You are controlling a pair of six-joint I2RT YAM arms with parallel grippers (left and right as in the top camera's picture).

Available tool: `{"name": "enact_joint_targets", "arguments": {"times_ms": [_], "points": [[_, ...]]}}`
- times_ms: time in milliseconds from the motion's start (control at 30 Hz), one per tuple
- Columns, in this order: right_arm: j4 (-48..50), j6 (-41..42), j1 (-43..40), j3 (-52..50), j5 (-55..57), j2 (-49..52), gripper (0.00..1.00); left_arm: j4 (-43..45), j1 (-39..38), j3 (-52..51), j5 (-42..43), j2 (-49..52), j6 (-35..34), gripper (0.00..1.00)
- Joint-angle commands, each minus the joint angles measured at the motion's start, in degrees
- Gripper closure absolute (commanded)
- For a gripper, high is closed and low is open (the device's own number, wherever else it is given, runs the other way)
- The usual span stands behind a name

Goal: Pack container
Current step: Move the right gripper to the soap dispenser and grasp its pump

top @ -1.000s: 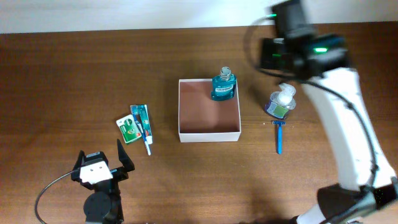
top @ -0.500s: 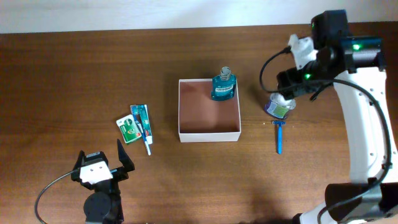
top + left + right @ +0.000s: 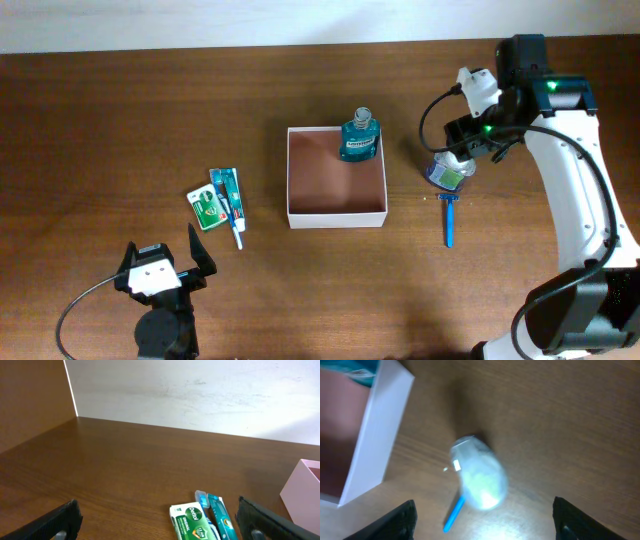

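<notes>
The box [image 3: 335, 190] sits central on the tabletop [image 3: 120, 120], a teal bottle [image 3: 359, 137] standing in its 1 o'clock corner. At its 3 o'clock the right end effector [image 3: 485, 522] hovers, fingers spread wide, over a small bottle [image 3: 479, 477]; the left end effector [image 3: 160, 525], at 7 o'clock, is even wider.

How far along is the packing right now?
Done: the mouthwash bottle sits in a corner of the container. In hand: nothing gripped; the right gripper hovers open over the small white-capped bottle. Left out: that bottle, the blue razor, the soap, the toothpaste and the toothbrush.
</notes>
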Motion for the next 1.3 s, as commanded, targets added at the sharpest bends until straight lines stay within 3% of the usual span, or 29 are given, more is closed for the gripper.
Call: {"name": "enact_joint_targets", "arguments": {"times_ms": [0,267,400,767,1067,1267], "points": [[1.73,-0.57,-1.33,-2.34,1.22,2.01,0.19,0.2,0.28,-0.68,0.22,-0.33,1.07,0.01],[3.34,-0.83,-1.46,-3.17,-0.13,2.64,0.21,0.2,0.28,-0.68,0.22,-0.33,1.07,0.01],[4.55,-2.01,-1.46,-3.34,-0.13,3.06,0.29,0.2,0.28,-0.68,0.22,-0.33,1.07,0.0],[5.01,-1.97,-1.46,-3.39,-1.49,6.14,0.35,0.2,0.28,-0.7,0.22,-0.33,1.07,0.01],[5.6,-1.75,-1.46,-3.39,-4.09,6.29,0.57,0.2,0.28,-0.7,0.22,-0.33,1.07,0.0],[5.22,-0.26,-1.46,-3.39,-4.07,6.38,0.56,0.2,0.28,-0.68,0.22,-0.33,1.07,0.01]]}}
